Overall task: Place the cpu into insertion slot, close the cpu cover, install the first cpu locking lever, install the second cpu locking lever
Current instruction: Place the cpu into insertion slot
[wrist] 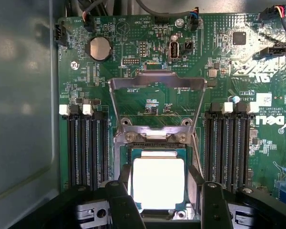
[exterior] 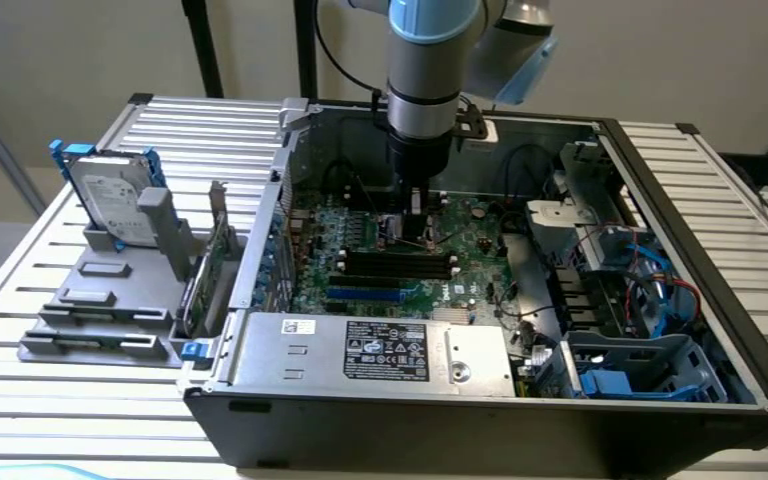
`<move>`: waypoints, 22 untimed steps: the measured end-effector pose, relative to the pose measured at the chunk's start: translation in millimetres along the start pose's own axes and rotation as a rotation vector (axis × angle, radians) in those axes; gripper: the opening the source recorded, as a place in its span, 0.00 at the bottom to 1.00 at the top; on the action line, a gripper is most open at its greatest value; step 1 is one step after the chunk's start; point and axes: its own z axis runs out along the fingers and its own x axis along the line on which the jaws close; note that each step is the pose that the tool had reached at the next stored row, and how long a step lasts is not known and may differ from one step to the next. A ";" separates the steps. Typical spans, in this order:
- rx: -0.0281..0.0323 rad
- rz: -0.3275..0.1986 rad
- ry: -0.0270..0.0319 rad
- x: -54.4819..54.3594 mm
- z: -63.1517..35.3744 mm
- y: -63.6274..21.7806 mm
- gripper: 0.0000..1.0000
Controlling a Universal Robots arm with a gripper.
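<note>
Wrist view shows the black two-finger gripper (wrist: 163, 191) holding the small silvery square cpu (wrist: 158, 176) over the square black insertion slot (wrist: 181, 153). Just behind it the thin silver-grey cpu cover (wrist: 157, 82) stands raised. Long black memory slots (wrist: 86, 148) flank the socket on both sides.

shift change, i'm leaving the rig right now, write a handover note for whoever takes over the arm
Gripper: low over the socket, one finger on either side of the cpu, gripping it.
cpu: held flat over the insertion slot on the green motherboard.
cpu cover: swung up and back, not over the chip.
Done: cpu brought over the slot, as far as the wrist view shows.
Left: cpu not yet placed; cover not closed; neither locking lever installed.
</note>
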 end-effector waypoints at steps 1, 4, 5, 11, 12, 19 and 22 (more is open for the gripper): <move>0.0000 0.000 0.0000 0.0 0.6 0.0 0.54; 0.0000 0.001 -0.0001 -0.1 2.3 -0.1 0.54; -0.0001 0.002 -0.0001 -0.1 2.9 -0.1 0.54; -0.0001 0.004 -0.0003 -0.3 5.6 -0.4 0.54; -0.0001 0.005 -0.0003 -0.3 5.8 -0.5 0.54; -0.0003 0.009 -0.0005 -0.3 7.2 -0.8 0.54; -0.0005 0.011 -0.0003 0.0 7.7 -0.9 0.54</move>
